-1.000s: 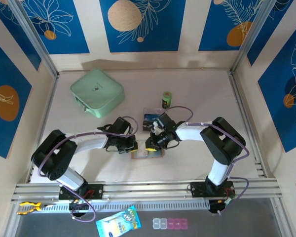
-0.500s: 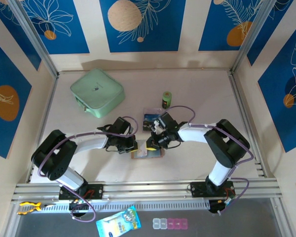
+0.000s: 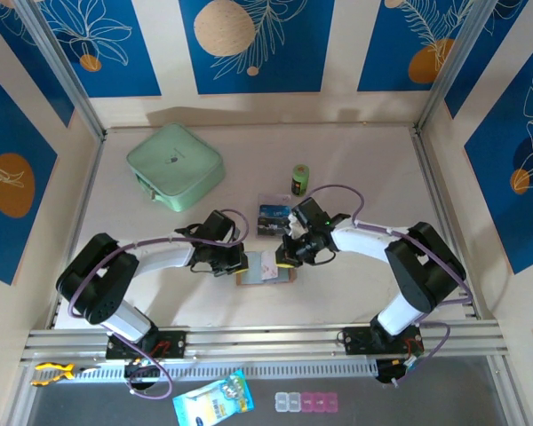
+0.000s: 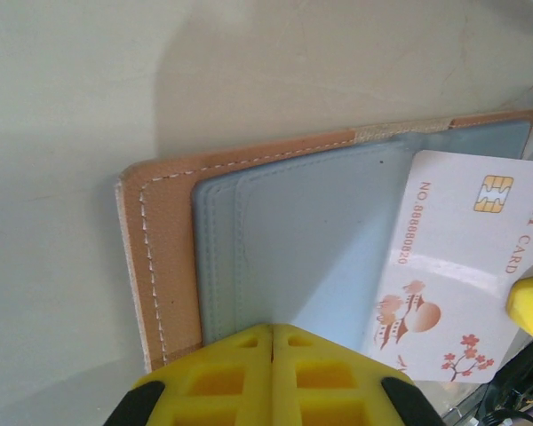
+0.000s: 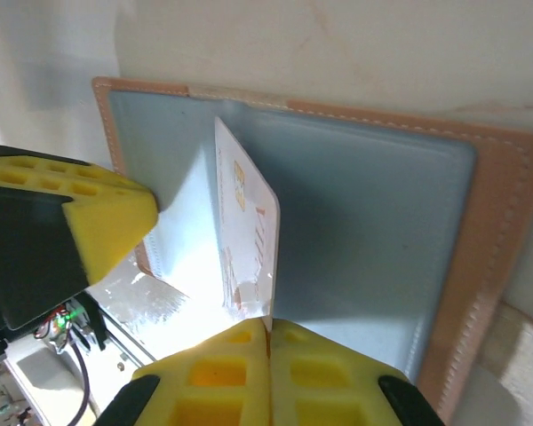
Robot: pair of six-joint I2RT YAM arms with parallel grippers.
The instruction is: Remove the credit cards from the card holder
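- Your left pincer [image 4: 271, 333] is closed, fingers pressed together, on the edge of the card holder [image 4: 169, 231] at the bottom of the left wrist view. I judge it is there to pin the open holder flat, so it does not drag along when a card is pulled.
- Your right pincer [image 5: 268, 324] is clamped on the lower end of a white credit card [image 5: 249, 222]. The card stands tilted up over the grey sleeve [image 5: 373, 222]; I cannot tell whether any of it is inside the pocket.
- In the top view the holder lies open at the centre of the frame, between both pincers.
- The desk [image 3: 364, 160] is pale, matte and plain.
- A mint-green case [image 3: 175, 166] sits at upper left and a small green can [image 3: 300, 179] above centre, both apart from the holder.
- Blue panels [image 3: 249, 44] with leaf prints line the walls.
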